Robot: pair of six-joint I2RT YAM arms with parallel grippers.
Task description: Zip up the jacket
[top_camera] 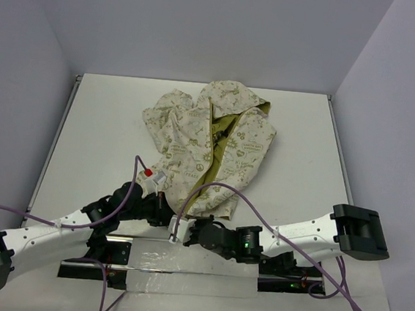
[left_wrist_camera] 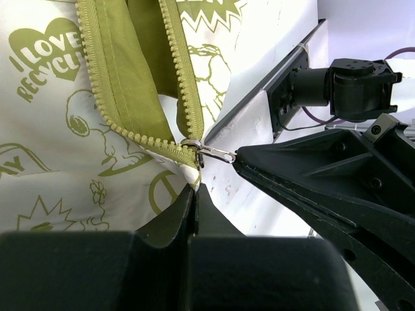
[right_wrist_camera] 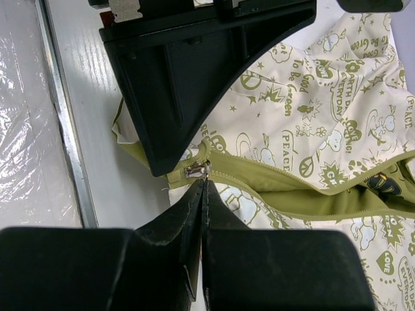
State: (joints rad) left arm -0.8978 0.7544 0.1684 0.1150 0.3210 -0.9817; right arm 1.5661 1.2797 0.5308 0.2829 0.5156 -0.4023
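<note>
The right gripper [right_wrist_camera: 203, 184] pinches the zipper pull [left_wrist_camera: 217, 153] by its tip; the left gripper [left_wrist_camera: 194, 192] clamps the jacket [left_wrist_camera: 52, 188] hem. Tugged askew, the pull could slip; the lining [left_wrist_camera: 142, 65] might snag.

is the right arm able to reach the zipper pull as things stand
Likely yes: the right gripper is shut right at the zipper pull, nothing between; the left gripper holds the jacket beside.

Illumination is bright, even and diffuse from above in all views. Shadows are soft and sit close under the jacket [top_camera: 208, 144]. Faint glare shows on the plastic film [top_camera: 156, 264] at the desk [top_camera: 99, 130] near edge. Wrist views are sharp on the fabric print; left claw [left_wrist_camera: 195, 186] and right claw [right_wrist_camera: 205, 181] render near-black, detail lost.
</note>
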